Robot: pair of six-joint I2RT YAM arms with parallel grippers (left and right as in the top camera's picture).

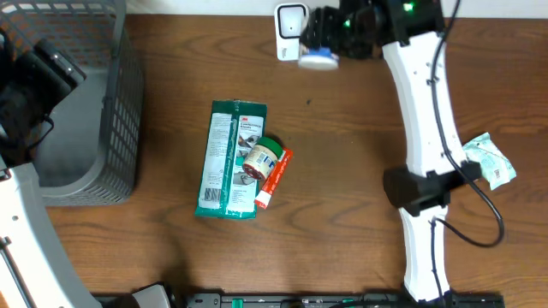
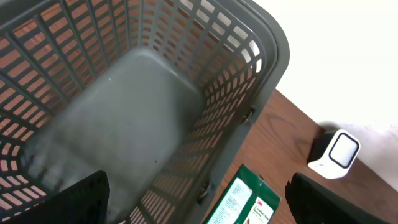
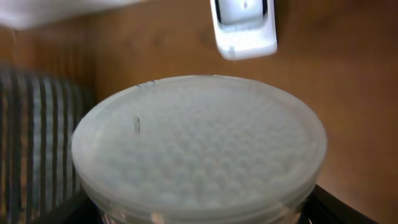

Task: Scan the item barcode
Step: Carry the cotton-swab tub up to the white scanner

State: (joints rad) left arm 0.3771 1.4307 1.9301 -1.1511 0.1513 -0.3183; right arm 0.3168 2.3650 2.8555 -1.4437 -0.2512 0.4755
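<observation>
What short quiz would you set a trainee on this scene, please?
1. True or false: the left gripper holds an item.
2. What does the right gripper hold by the scanner? A green packet; B round tub; C orange tube.
3. How many items lie beside the green packet mid-table?
Key: 1 false, it is open above the basket; 2 B; 3 two, a small jar and an orange tube.
</observation>
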